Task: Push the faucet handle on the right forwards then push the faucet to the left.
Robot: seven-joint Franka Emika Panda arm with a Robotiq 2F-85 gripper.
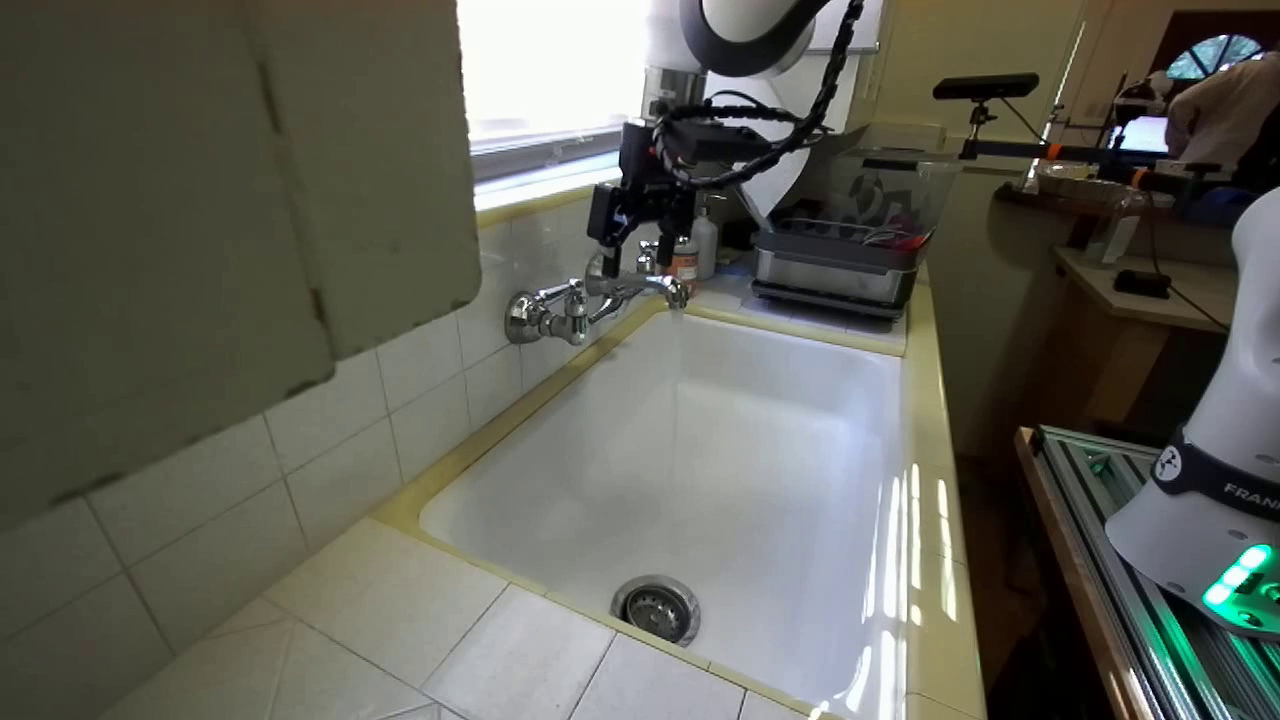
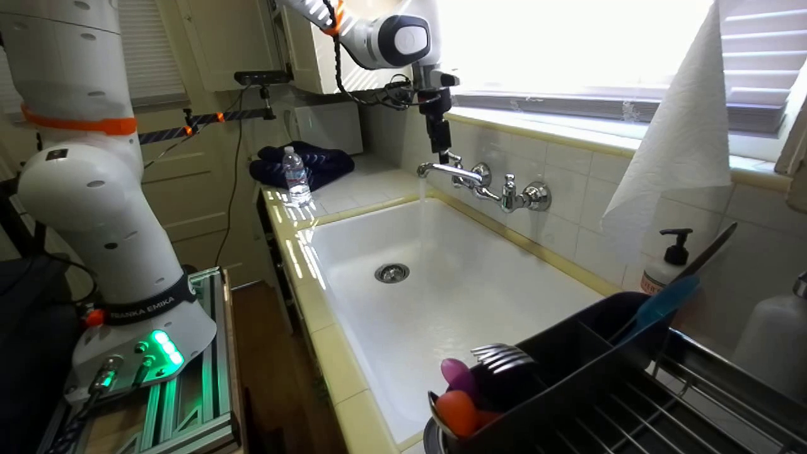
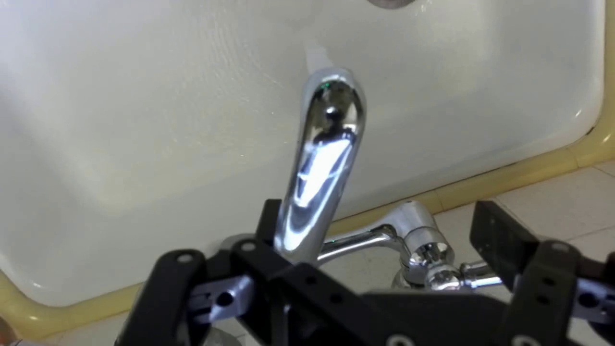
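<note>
Shiny chrome faucet (image 2: 480, 179) mounted on tiled wall (image 2: 567, 159) above white sink (image 1: 800, 480); long tubular spout (image 3: 319, 168), two stubby faucet handles (image 2: 509, 183) seen. Water (image 2: 422, 192) being poured. End effector (image 1: 638, 262) placed just beside spout, jaws spread.

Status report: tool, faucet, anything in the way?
Tool open, close by the spout, contact unclear. Faucet running. Nothing else seen in the way.

Window (image 2: 567, 50) glares white above white-tiled wall (image 2: 567, 167); light stripes (image 1: 944, 505) cross yellow tile edging (image 2: 340, 359); brown wooden floor (image 2: 274, 353) lies dim
</note>
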